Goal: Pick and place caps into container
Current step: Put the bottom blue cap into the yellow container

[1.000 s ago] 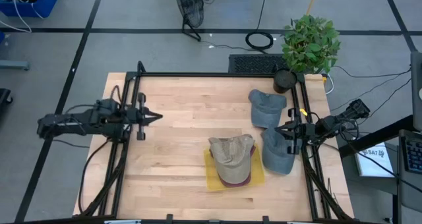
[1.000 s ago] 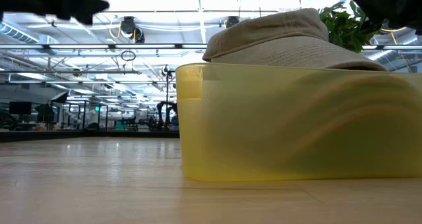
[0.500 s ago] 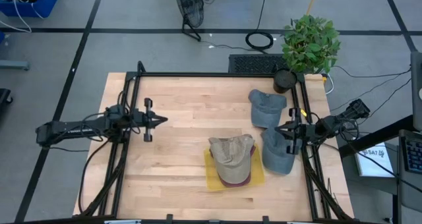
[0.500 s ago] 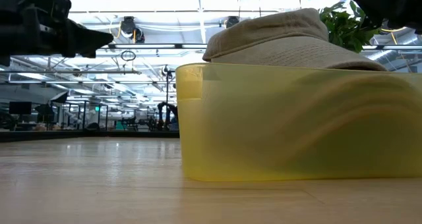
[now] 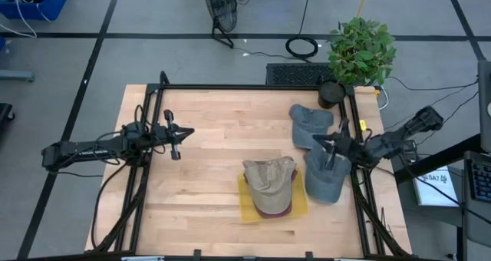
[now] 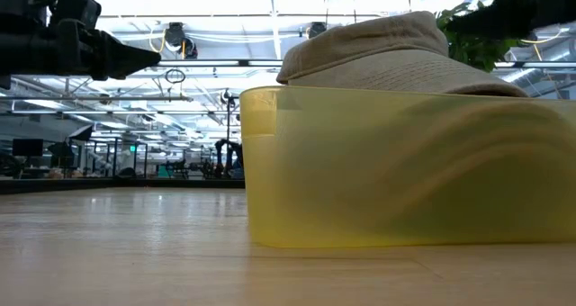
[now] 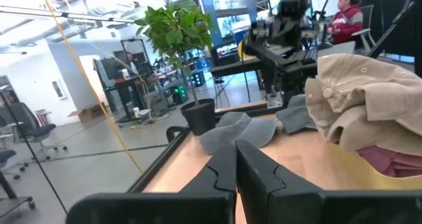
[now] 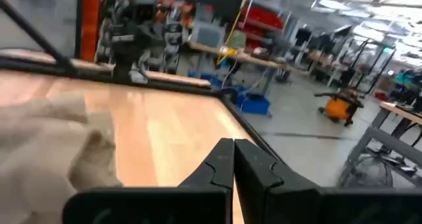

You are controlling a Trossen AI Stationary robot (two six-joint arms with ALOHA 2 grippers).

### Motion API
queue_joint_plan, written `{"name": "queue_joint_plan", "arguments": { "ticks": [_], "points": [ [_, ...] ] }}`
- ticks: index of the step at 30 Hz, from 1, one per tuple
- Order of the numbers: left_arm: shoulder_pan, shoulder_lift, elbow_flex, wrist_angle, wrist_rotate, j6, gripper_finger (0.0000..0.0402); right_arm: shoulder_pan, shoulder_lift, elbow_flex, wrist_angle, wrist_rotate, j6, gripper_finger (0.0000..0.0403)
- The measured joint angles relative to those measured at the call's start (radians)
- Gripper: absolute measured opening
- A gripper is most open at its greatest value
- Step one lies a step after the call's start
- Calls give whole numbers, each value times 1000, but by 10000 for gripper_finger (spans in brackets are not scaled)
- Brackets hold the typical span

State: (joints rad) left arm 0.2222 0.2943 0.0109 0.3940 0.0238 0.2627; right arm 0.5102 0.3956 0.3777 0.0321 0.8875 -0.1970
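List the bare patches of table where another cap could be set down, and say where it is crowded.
Free: the wide bare wood between the left gripper and the yellow tray, plus the strip along the table's far edge. Crowded: the right side, where two grey-blue caps, the plant pot and the right gripper cluster beside the tray, itself piled with caps.

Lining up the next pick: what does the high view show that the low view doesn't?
Only the high view shows two grey-blue caps on the table. Only the low view shows the yellow tray's side wall edge-on. Both show the khaki cap on top in the tray, and the left gripper, shut.
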Motion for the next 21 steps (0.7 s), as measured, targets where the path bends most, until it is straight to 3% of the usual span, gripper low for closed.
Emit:
{"name": "queue_joint_plan", "arguments": {
  "ticks": [3,7,12,16,21],
  "points": [
    [0,0,0,-10,0,-2,4,11,141,218,-167,0,67,0],
    [0,0,0,-12,0,-2,15,4,340,547,-577,-9,310,0],
    [0,0,0,-4,0,-9,35,-40,561,865,-1168,-272,704,0],
    [0,0,1,-4,0,-10,35,-63,673,932,-1461,-476,902,0],
    [0,0,1,5,0,-9,27,-68,718,900,-1496,-557,937,0]
  ]
}}
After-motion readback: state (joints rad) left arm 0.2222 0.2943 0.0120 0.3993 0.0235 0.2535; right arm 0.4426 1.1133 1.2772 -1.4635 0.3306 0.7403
